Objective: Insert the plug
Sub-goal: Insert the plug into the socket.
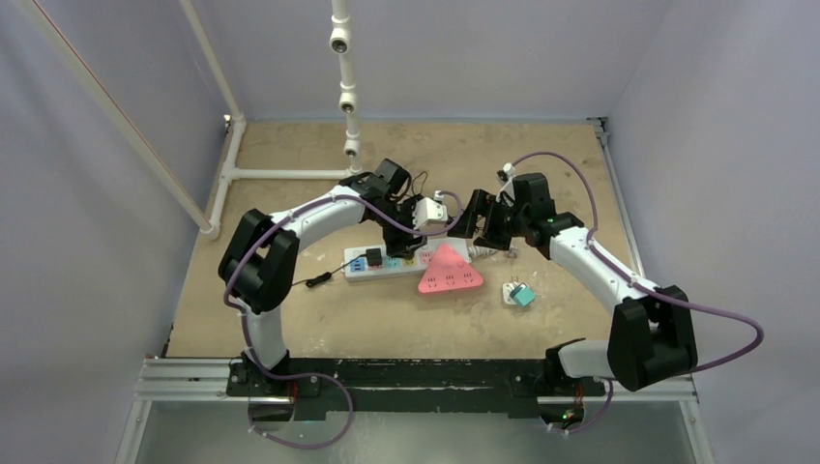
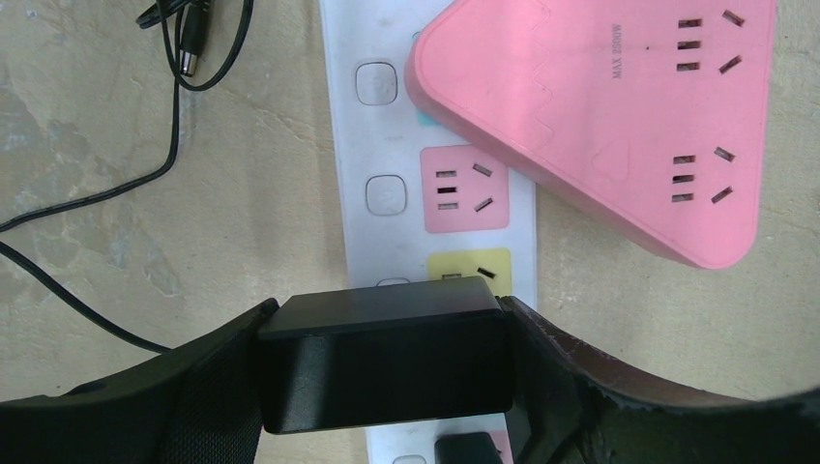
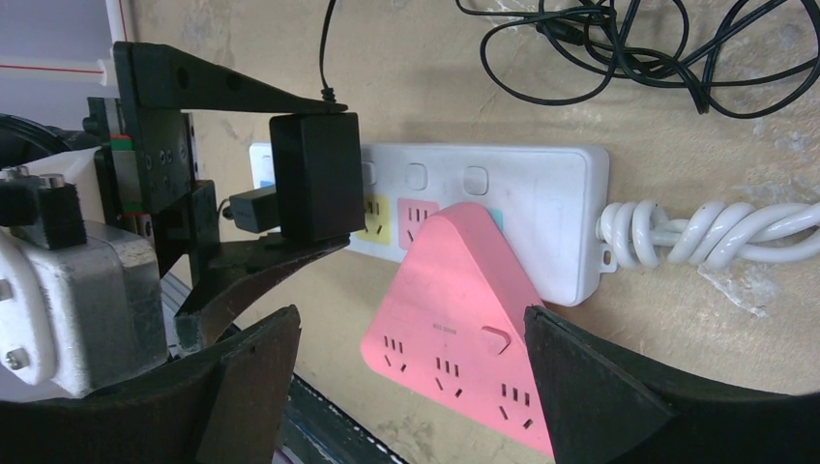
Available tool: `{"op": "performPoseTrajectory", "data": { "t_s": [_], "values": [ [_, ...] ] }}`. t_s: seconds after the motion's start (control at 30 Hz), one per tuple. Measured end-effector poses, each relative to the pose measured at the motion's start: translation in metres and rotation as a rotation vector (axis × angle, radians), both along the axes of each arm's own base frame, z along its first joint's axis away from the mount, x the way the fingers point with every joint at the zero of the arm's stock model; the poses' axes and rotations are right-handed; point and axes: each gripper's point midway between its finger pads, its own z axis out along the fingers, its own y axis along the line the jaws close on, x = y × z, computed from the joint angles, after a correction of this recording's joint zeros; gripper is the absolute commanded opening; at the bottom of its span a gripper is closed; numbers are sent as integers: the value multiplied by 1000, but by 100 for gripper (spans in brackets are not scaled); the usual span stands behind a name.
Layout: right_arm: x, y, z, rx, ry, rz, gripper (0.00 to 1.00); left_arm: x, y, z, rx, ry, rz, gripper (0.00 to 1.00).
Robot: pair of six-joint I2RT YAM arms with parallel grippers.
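My left gripper (image 2: 387, 329) is shut on a black boxy plug (image 2: 387, 362), holding it just above the white power strip (image 2: 338, 155), over its yellow socket (image 2: 483, 266). The right wrist view shows that plug (image 3: 314, 179) clamped between the left fingers (image 3: 222, 87), a little off the strip (image 3: 541, 193). A pink triangular adapter (image 3: 454, 309) sits on the strip's end. My right gripper (image 3: 411, 324) hangs open above the adapter, nothing between its fingers. From above, both wrists meet over the strip (image 1: 387, 269) and pink adapter (image 1: 448, 271).
A second, smaller black plug (image 3: 249, 208) sits in the strip to the left of the held one. Loose black cable (image 3: 619, 48) lies beyond the strip, whose coiled white cord (image 3: 716, 232) trails right. A small white and teal adapter (image 1: 519, 294) lies near right. White pipe frame (image 1: 280, 174) stands at back left.
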Motion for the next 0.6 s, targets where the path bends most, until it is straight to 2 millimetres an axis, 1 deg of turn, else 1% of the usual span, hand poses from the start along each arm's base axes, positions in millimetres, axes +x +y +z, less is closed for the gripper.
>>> {"op": "performPoseTrajectory", "data": {
  "t_s": [0.2, 0.37, 0.6],
  "values": [
    [0, 1, -3, 2, 11, 5, 88, 1, 0, 5, -13, -5, 4, 0],
    [0, 3, -2, 12, 10, 15, 88, 0, -3, 11, -37, 1, 12, 0],
    [0, 3, -3, 12, 13, 15, 88, 0, -5, 11, -49, 4, 9, 0]
  ]
}}
